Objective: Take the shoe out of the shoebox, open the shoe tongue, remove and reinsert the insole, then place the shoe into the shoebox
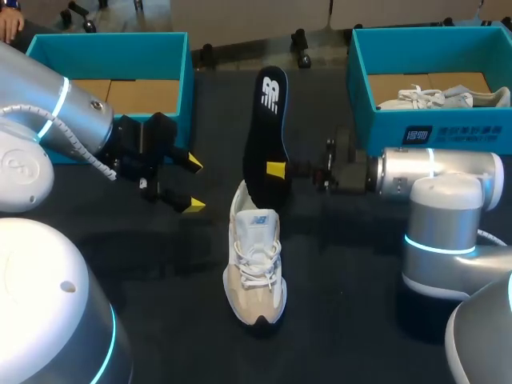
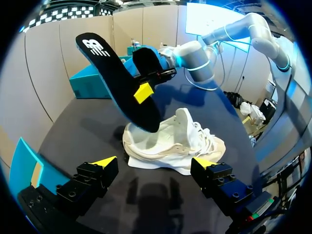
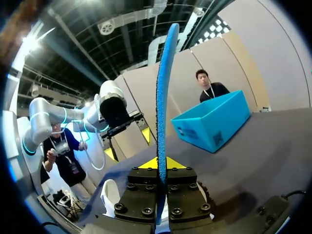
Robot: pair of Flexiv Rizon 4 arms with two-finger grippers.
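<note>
At mid-counter (image 1: 160, 280), the right arm is stretching in level from its side, its end effector (image 1: 276, 170) clamping the black insole (image 1: 268, 136) and holding it tilted up, its lower end at the heel of the shoe (image 1: 254, 264). The white shoe is standing on its sole between both arms, toe facing the robot. The left arm is angling in low, its end effector (image 1: 194, 185) gaping wide toward the shoe, gripping nothing. Two teal boxes are sitting at the far edge, left (image 1: 112, 56) and right (image 1: 432, 128).
</note>
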